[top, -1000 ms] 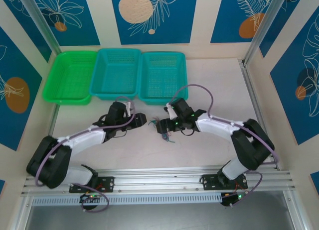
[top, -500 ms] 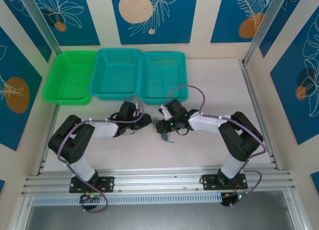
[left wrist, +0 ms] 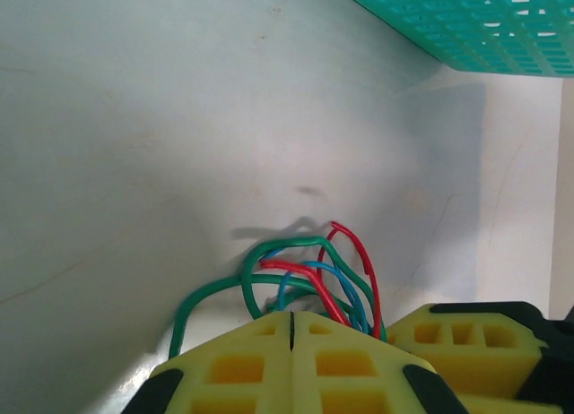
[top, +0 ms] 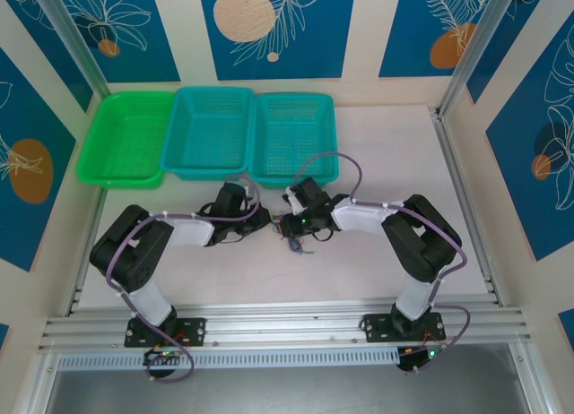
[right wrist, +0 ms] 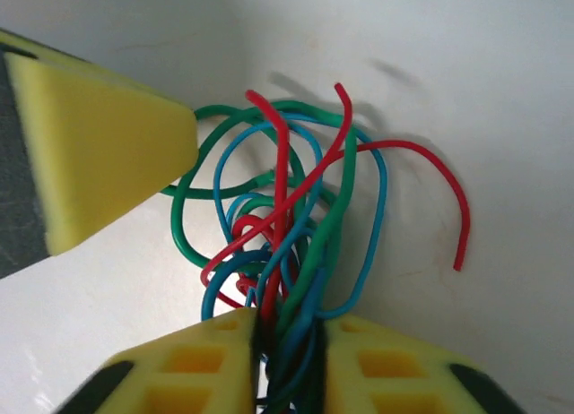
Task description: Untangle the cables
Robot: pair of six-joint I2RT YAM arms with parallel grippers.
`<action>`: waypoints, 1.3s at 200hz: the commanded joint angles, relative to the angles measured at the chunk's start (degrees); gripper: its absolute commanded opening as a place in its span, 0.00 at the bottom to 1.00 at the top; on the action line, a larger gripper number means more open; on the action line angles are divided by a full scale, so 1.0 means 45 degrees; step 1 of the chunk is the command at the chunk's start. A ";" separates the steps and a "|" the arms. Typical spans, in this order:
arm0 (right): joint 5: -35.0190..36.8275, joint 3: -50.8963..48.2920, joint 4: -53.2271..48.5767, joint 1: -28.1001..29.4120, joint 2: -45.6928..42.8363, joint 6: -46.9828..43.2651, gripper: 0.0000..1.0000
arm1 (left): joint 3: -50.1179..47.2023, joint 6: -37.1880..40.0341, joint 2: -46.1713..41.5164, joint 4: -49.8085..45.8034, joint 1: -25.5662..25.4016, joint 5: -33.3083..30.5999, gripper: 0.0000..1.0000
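Two arms sit nose to nose mid-table, right over a little knot of cables. It's red, blue and green strands all looped through each other. They lie on the white table just in front of the right-hand teal basket, not in it.

The right gripper has its yellow fingers squeezed onto the thick end of the bundle. The strands run straight down into the gap between them and fill it, so that's a proper hold. Above the grip the loops fan out over the table. One red strand curls off to the side on its own, free end lying on the surface.

The left gripper is closed up tight, both pads flush with only a hairline seam between them. Its tip sits right at the edge of the tangle, and a green loop runs up to it and vanishes at the pad. Whether it's got a strand nipped in there or just closed beside one, I honestly can't tell from either wrist view.

From overhead the two grippers are very close, tips nearly meeting, with the knot poking out just on the near side of them. Along the far side of the table the baskets stand in a row, edges touching. The green basket is on the left and the middle teal basket is next to it.
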 commanded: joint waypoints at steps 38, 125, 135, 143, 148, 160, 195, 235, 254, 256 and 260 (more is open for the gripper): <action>0.0554 -0.1141 -0.0482 -0.1098 -0.0404 0.1674 0.00 | -0.1066 0.1204 -0.2433 -0.2247 0.0473 -0.0981 0.00; -0.2888 -0.4778 0.2204 -0.4822 -0.2080 0.3746 0.00 | -0.3310 0.1762 -0.5889 -0.3946 0.2645 -0.2062 0.00; -0.3037 -0.4596 0.2027 -0.4617 -0.2034 0.3490 0.00 | -0.3369 0.1903 -0.5994 -0.3582 0.2626 -0.1715 0.00; -0.3111 -0.4308 0.1769 -0.4307 -0.1941 0.3227 0.00 | -0.3413 0.1972 -0.5926 -0.3053 0.2589 -0.1221 0.00; -0.3103 -0.4117 0.1598 -0.4078 -0.1898 0.3067 0.00 | -0.3413 0.2030 -0.5846 -0.2701 0.2505 -0.0853 0.00; -0.2929 -0.3736 0.1335 -0.3499 -0.1876 0.2884 0.00 | -0.3286 0.2297 -0.5496 -0.1754 0.2152 0.0029 0.00; -0.2984 -0.3078 0.1481 -0.2368 -0.2071 0.2943 0.00 | -0.2240 0.1656 -0.4263 -0.0461 0.0256 0.0269 0.36; -0.3154 -0.2427 0.1301 -0.1871 -0.1819 0.2960 0.00 | -0.2603 -0.0809 -0.2556 0.1731 -0.0067 -0.0905 0.64; -0.3299 -0.2264 0.1291 -0.1656 -0.1788 0.2942 0.00 | -0.2495 -0.1387 -0.1868 0.2965 -0.0149 -0.0547 0.50; -0.3313 -0.2249 0.1286 -0.1641 -0.1788 0.2942 0.00 | -0.2456 -0.1421 -0.1813 0.2983 -0.0163 -0.0529 0.49; -0.3336 -0.2233 0.1272 -0.1616 -0.1793 0.2947 0.00 | -0.2406 -0.1456 -0.1723 0.2988 -0.0168 -0.0556 0.49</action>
